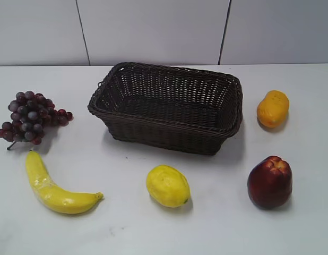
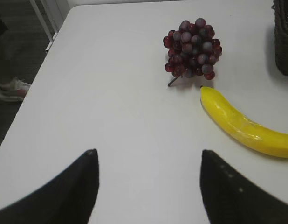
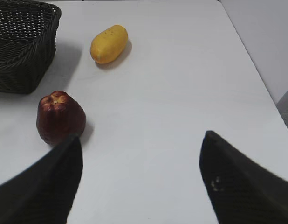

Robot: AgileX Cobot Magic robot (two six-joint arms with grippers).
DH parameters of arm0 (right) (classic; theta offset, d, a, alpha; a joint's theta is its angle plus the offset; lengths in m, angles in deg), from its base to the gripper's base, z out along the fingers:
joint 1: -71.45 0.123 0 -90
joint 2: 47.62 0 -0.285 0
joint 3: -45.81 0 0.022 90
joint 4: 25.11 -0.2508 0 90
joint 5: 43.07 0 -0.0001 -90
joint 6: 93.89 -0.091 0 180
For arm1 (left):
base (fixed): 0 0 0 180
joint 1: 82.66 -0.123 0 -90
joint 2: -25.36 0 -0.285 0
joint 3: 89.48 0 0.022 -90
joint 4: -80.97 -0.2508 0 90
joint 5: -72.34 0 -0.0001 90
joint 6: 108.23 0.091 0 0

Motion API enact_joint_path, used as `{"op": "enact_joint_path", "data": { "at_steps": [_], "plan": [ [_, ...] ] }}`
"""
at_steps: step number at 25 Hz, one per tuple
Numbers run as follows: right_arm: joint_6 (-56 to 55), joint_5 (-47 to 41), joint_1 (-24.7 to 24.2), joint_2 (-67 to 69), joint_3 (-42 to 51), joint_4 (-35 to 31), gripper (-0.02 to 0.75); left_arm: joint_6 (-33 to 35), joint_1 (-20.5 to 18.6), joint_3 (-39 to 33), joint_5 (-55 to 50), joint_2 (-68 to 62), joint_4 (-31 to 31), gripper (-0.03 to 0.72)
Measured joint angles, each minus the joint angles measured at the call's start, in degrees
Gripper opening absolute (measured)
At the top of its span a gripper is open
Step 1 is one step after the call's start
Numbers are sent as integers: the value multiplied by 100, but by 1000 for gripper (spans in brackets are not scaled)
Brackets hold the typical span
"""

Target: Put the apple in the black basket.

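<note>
Apple: we see one dark red glossy apple with a lumpy top [image 1: 269, 182] on the white table [image 1: 217, 223], front right, well apart from the basket.
Basket: one dark woven wicker rectangular basket with a braided rim [image 1: 169, 126] at the table's middle, holding nothing we can see.
Other fruit, counted: one yellow lemon-like fruit [image 1: 167, 185] in front of the basket, one orange oval fruit [image 1: 273, 109] to its right, one smooth curved yellow banana [image 1: 52, 187] and one bunch of dark purple grapes [image 1: 31, 117] to its left.
Right gripper [image 3: 139, 177]: jaws spread wide, gripping nothing; the apple [image 3: 60, 117] sits just beyond its left finger.
Left gripper [image 2: 148, 186]: jaws likewise apart and unloaded, above bare table.
Views: we find both grippers only in the wrist views; the exterior view shows neither arm.
</note>
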Motion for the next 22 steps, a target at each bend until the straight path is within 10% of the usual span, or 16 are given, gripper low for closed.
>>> {"op": "enact_joint_path", "data": {
  "at_steps": [22],
  "plan": [
    [5,6,0,0,0,0,591,0,0,0,0,0,0,508]
  ]
}}
